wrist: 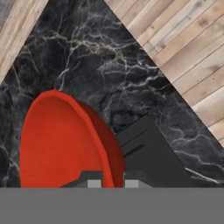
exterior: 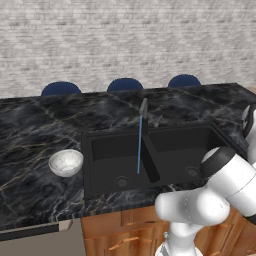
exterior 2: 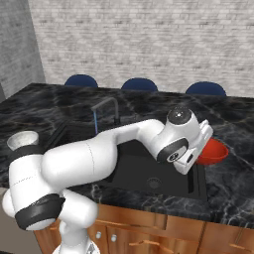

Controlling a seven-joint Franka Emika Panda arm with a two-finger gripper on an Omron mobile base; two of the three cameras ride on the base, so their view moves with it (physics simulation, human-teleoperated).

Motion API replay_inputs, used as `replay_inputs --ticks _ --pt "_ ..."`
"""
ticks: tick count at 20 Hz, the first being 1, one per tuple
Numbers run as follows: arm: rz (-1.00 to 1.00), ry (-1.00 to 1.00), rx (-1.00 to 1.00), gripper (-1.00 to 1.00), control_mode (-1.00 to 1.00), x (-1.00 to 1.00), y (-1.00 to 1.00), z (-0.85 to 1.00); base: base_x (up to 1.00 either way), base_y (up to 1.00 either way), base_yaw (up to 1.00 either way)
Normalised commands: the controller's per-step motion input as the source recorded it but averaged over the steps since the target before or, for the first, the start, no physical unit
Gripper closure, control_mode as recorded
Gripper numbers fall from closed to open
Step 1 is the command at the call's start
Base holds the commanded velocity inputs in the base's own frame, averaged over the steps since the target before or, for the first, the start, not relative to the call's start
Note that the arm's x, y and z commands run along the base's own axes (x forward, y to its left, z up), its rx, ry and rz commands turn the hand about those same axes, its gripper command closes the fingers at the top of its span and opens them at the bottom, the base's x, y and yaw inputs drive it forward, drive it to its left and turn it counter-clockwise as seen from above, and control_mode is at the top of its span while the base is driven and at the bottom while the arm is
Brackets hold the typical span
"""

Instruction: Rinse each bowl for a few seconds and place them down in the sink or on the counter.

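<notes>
We have our hand [wrist: 109, 181] clamped narrow on the rim of a round red bowl [wrist: 61, 140], one finger inside the wall and one outside, as the hand view shows. From the right base view the red bowl [exterior 2: 212, 152] sits just right of the matte black double-basin sink [exterior 2: 149, 171], over the glossy black marble table [exterior 2: 233, 183]; whether it rests on the stone or is lifted clear we cannot tell. A thin blue stream of water [exterior: 139, 145] falls from the slim dark faucet [exterior: 143, 107] into the left basin, so the tap is on. The small white speckled bowl [exterior: 65, 162] stands upright on the table left of the sink (well apart from our hand).

We judge the step in hand to be fetching the red bowl for its rinse. The next move calls for raising it without loosening the pinch, carrying it left over the divider, and holding its hollow under the stream. The thin rim grip could let the bowl swing, so a slow, level carry seems wise.
</notes>
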Motion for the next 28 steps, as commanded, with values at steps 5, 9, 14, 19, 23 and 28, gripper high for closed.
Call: replay_inputs --ticks 5,9,14,19,23,28 --pt "0.0 0.03 -0.04 1.0 -1.0 -0.02 -0.17 -0.07 0.0 0.0 0.0" --pt "0.0 0.03 -0.02 1.0 -1.0 0.0 -0.21 -0.06 0.0 0.0 0.0" --pt "0.0 0.07 0.0 1.0 -1.0 0.0 -0.26 -0.12 0.0 0.0 0.0" --pt "0.0 0.15 0.01 1.0 -1.0 -0.04 -0.2 -0.23 0.0 0.0 0.0" --pt "0.0 0.13 0.05 1.0 -1.0 0.0 -0.11 -0.21 0.0 0.0 0.0" --pt "0.04 0.05 0.09 1.0 -1.0 -0.04 -0.14 -0.15 0.0 0.0 0.0"
